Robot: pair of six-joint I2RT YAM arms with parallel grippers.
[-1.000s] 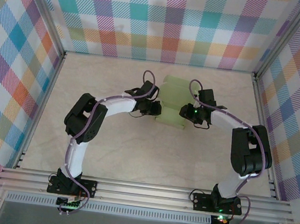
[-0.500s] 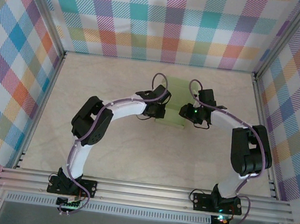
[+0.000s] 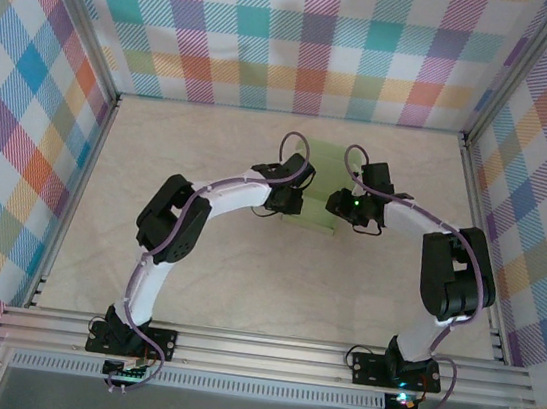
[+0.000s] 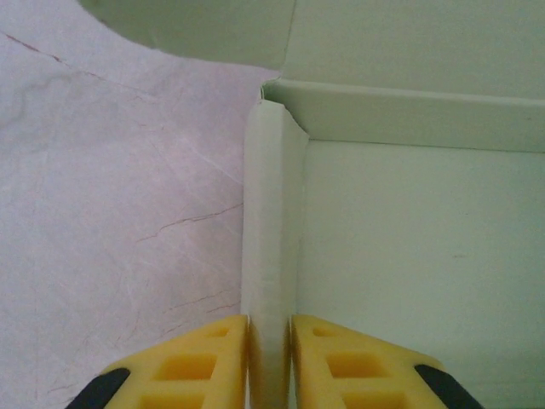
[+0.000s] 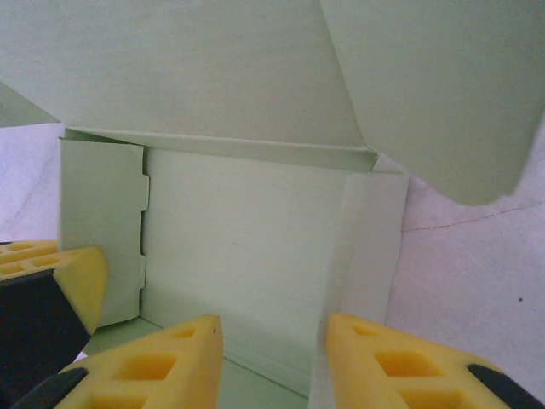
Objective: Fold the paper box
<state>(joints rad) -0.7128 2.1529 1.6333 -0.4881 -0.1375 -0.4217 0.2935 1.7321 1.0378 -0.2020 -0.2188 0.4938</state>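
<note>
The paper box (image 3: 326, 176) is pale green card, half folded, lying mid-table between my two grippers. My left gripper (image 3: 291, 200) is at its left side. In the left wrist view it (image 4: 271, 334) is shut on the box's upright left wall (image 4: 272, 221), one yellow finger on each face. My right gripper (image 3: 350, 208) is at the box's right side. In the right wrist view it (image 5: 274, 351) stands open over the box's floor (image 5: 243, 256), its right finger (image 5: 400, 366) by the raised right wall (image 5: 375, 230). The lid flap (image 5: 213, 68) stands up behind.
Beige marbled tabletop (image 3: 244, 271) lies all round the box. Metal frame rails (image 3: 264, 350) and checked cloth walls (image 3: 21, 131) close in the space. A finger of the left gripper (image 5: 51, 281) shows at the left of the right wrist view.
My left gripper has turned in place at the box's left wall. The box's left side has folded upright. The right arm has held still.
</note>
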